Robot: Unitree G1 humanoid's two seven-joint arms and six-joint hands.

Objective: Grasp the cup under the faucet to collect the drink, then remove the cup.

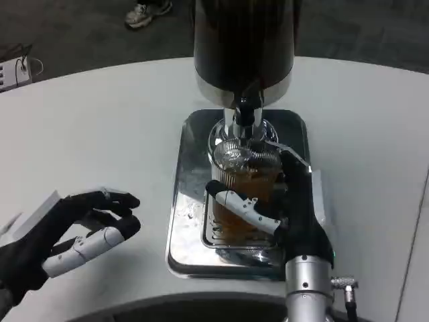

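A clear plastic cup (pixel 242 176) holding amber drink is held up above the silver drip tray (pixel 184 221), directly below the faucet (pixel 247 114) of the dark drink dispenser (pixel 242 47). My right hand (pixel 278 208) grips the cup from its right side, with fingers wrapped across its front. My left hand (pixel 80 235) hovers over the table to the left of the tray, fingers apart and holding nothing.
The white table (pixel 100 134) curves away at the back, with dark floor beyond. A white box (pixel 13 70) lies at the far left edge. A person's shoe (pixel 144 12) shows on the floor behind the table.
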